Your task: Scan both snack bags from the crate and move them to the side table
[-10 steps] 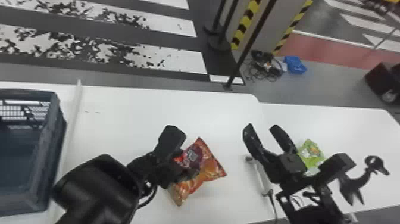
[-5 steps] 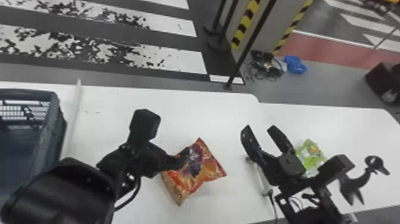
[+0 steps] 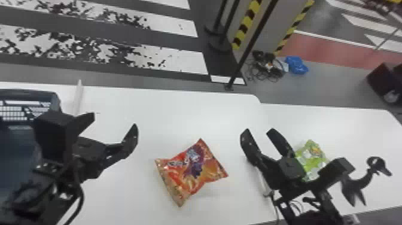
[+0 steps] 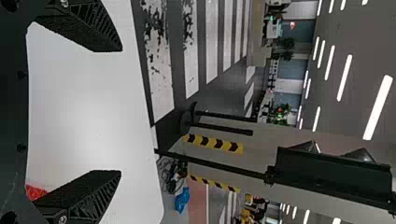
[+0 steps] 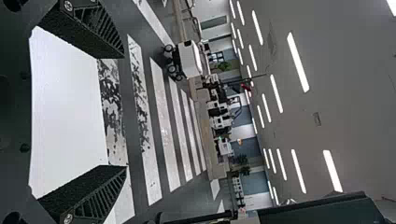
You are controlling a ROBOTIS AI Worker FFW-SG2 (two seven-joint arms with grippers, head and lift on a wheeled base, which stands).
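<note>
Since the earlier frames, we are seeing the black two-fingered left gripper (image 3: 114, 120) moving off the red-and-orange foil snack bag (image 3: 194, 169) and toward the dark blue plastic crate (image 3: 30, 93), while the bag is staying in place on the flat white table (image 3: 179, 110). We are finding this bag lying askew and slightly crumpled, its glossy face showing a dark purple patch and its near-left edge a pale tan crimped strip. The left gripper's fingers are standing wide apart, holding nothing, well clear of the bag. We are also seeing the black two-fingered right gripper (image 3: 259, 131) waiting with its fingers apart and nothing between them. Partly behind its body in the head view, the bright green patterned snack bag (image 3: 311, 158) is lying on the white side table (image 3: 359, 131).
</note>
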